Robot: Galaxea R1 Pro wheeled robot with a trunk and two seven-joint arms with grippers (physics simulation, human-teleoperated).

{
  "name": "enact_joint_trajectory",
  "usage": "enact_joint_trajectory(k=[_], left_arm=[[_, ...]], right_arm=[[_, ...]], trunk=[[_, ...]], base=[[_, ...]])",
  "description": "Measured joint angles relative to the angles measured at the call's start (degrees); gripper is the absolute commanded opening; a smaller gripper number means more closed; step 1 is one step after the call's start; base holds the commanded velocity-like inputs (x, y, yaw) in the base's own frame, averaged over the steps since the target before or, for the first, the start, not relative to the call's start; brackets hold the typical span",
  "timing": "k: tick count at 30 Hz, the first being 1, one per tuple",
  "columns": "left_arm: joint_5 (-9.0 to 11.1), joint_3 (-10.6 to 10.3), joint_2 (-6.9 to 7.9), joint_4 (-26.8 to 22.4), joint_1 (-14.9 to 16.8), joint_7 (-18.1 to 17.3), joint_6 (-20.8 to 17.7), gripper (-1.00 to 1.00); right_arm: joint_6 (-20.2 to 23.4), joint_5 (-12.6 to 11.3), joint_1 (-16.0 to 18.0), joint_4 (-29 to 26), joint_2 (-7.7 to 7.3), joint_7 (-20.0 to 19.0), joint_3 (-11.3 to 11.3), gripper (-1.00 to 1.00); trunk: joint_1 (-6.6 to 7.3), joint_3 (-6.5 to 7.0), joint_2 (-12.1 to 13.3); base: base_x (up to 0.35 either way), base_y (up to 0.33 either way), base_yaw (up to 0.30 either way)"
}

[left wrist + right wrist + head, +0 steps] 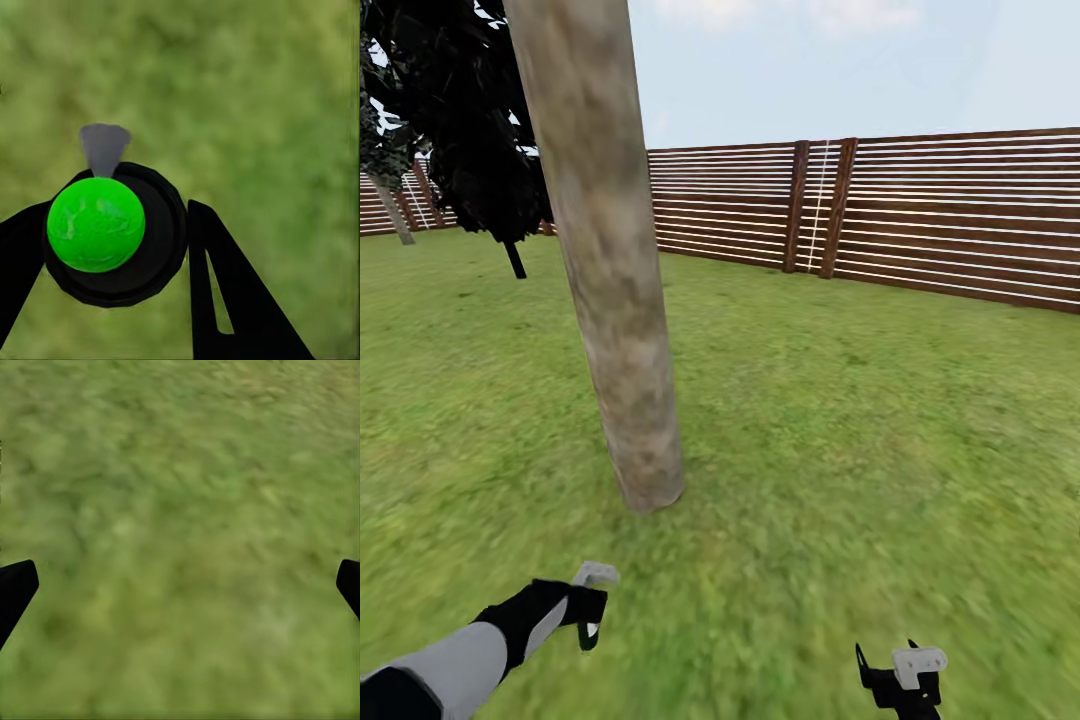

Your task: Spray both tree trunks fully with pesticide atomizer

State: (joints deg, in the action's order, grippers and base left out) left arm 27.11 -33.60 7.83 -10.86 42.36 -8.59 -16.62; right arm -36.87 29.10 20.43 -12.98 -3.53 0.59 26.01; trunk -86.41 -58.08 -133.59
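Since the left gripper [112, 255] already has its fingers clamped on the atomizer [112, 232], the pickup part looks done to me. From the left wrist view you're looking straight down on it: a bright green dome sitting in a round black collar, with a small grey nozzle [103, 146] poking out past it, one black finger on each side and touching the collar. My guess is it's a light, rigid plastic thing, smooth and round, so it could twist or slip in the grip if it gets swung around; holding it at the collar like this seems the sensible spot, as long as the nozzle stays free. In the head view the left gripper [592, 605] sits low over the grass [860, 450], with the trunk [615, 300] just ahead of it and a bit to its right, near but not touching. Can't tell from here whether the nozzle actually points at the trunk. The right gripper [905, 675] hangs off to the right, fingers spread wide with nothing between them. Fence [960, 215] runs along the back.
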Motion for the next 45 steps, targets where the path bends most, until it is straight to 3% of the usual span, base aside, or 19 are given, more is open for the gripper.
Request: enact_joint_trajectory(k=[5,15,21,24,26,29,31,34,39,43,45], left_arm=[[1.1,0.5,1.76,0.0,0.5,0.1,-1.4,-1.0],[1.0,0.6,0.54,-1.4,0.5,0.2,-1.1,-1.0],[1.1,0.6,3.55,-1.6,1.0,0.7,-1.3,-1.0],[1.3,0.6,2.23,-2.0,0.7,0.8,-1.2,-1.0],[1.4,0.6,-0.26,-2.9,1.1,0.8,-1.3,-1.0],[0.9,0.6,1.11,-2.9,1.7,0.8,-1.4,-1.0],[0.9,0.6,3.97,-2.9,2.4,0.7,-1.4,-1.0],[1.3,0.5,4.14,-3.3,2.6,0.8,-1.2,-1.0],[1.1,0.6,4.26,-10.2,2.3,0.7,-1.6,-1.0],[1.1,0.8,6.72,-10.8,2.7,0.7,-1.7,-1.0],[1.3,0.7,6.74,-11.0,2.6,0.7,-1.8,-1.0]], right_arm=[[0.0,0.0,0.0,0.0,-0.08,0.0,0.0,1.0],[0.0,0.0,0.0,0.0,-0.09,0.0,0.0,1.0],[0.0,0.0,0.0,0.0,-0.09,0.0,0.0,1.0],[0.0,0.0,0.0,0.0,-0.09,0.0,0.0,1.0],[0.0,0.0,0.0,0.1,-0.09,0.0,0.0,1.0],[0.0,0.0,0.0,0.1,-0.09,0.0,0.0,1.0],[0.0,0.0,0.0,0.1,-0.09,0.0,0.0,1.0],[0.0,0.0,0.0,0.1,-0.09,0.0,0.0,1.0],[0.0,0.0,0.0,0.1,-0.09,0.0,0.0,1.0],[0.0,0.0,0.0,0.1,-0.09,0.0,0.0,1.0],[0.0,0.0,0.0,0.1,-0.09,0.0,0.0,1.0]], trunk=[[0.03,0.0,0.0],[0.0,0.0,0.0],[0.0,-0.01,0.0],[0.0,0.0,0.0],[0.0,0.0,0.0],[0.0,0.0,0.0],[0.0,0.0,0.0],[-0.02,0.0,0.0],[0.0,0.0,0.0],[0.0,0.0,0.0],[0.0,0.0,0.0]], base=[[0.157,0.0,0.0],[0.171,0.0,0.0],[0.001,0.0,0.0],[0.0,0.0,0.0],[0.0,0.0,0.0],[0.0,0.0,0.0],[0.0,0.0,0.0],[-0.142,0.0,0.0],[-0.065,0.0,0.0],[-0.003,0.0,0.0],[0.0,0.0,0.0]])
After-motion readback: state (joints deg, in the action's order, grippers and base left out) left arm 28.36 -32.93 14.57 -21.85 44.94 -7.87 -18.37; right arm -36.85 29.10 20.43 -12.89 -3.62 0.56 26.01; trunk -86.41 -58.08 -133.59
